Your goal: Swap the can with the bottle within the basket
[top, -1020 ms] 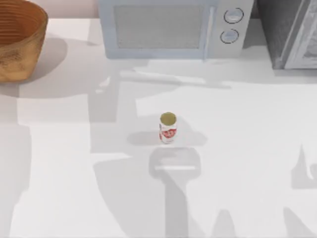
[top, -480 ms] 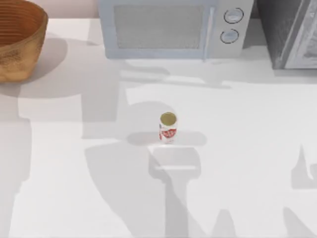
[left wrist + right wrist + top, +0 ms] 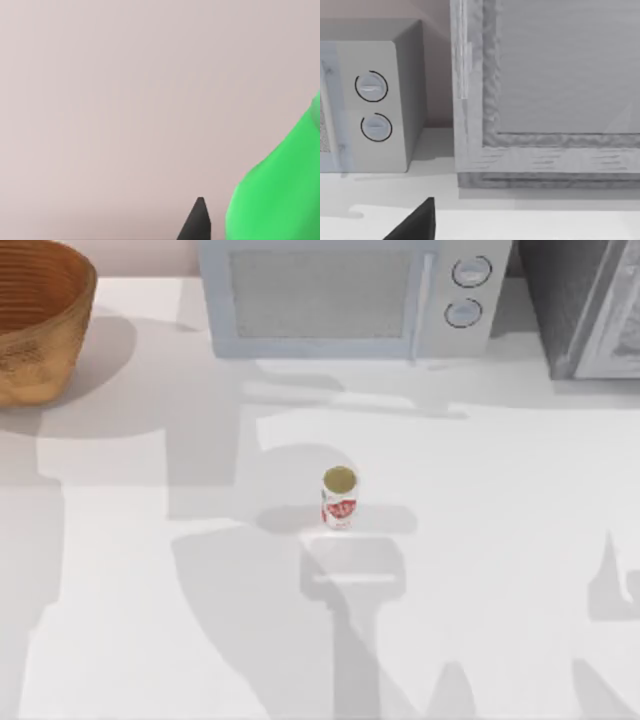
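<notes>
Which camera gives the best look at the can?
The top view: the can stands upright on the white table, gold top and red label visible. The left wrist view has the green bottle instead; the right wrist view faces the microwave.

White table (image 3: 520, 540), can (image 3: 339, 497) upright mid-table, basket (image 3: 40, 320) far-left corner, microwave (image 3: 350, 295) at back (w/ two dials)

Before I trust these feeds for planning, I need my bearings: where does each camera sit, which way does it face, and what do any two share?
Top view: above the table, looking down at the can, basket and microwave; shadows, no arm.
Left wrist view: on the left arm, facing a plain wall beside the green bottle; one dark fingertip of the left tool.
Right wrist view: on the right arm, facing the microwave and a grey cabinet; one fingertip of the right tool.
Shared: top and right wrist views both show the microwave's two dials.
</notes>
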Controlling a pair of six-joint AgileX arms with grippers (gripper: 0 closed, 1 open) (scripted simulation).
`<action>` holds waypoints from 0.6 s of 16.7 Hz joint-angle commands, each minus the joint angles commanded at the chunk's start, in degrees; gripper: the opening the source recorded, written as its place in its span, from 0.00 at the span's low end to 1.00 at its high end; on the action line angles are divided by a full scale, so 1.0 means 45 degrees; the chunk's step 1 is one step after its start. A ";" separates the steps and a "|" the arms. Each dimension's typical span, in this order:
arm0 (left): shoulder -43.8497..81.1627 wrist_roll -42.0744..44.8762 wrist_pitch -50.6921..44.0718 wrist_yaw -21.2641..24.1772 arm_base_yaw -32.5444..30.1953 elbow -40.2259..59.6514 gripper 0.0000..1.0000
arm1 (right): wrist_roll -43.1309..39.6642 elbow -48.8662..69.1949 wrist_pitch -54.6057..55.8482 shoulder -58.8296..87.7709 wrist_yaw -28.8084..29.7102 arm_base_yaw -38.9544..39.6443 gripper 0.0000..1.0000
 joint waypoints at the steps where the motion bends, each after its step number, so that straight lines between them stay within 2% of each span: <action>1: 0.0000 0.0000 0.0000 0.0000 0.0000 0.0000 0.45 | 0.0000 0.0000 0.0000 0.0000 0.0000 0.0000 1.00; 8: 0.0000 0.0000 0.0000 0.0000 0.0000 0.0000 0.98 | 0.0000 0.0000 0.0000 0.0000 0.0000 0.0000 1.00; 10: 0.0000 0.0000 0.0000 0.0000 0.0000 0.0000 1.00 | 0.0000 0.0000 0.0000 0.0000 0.0000 0.0000 1.00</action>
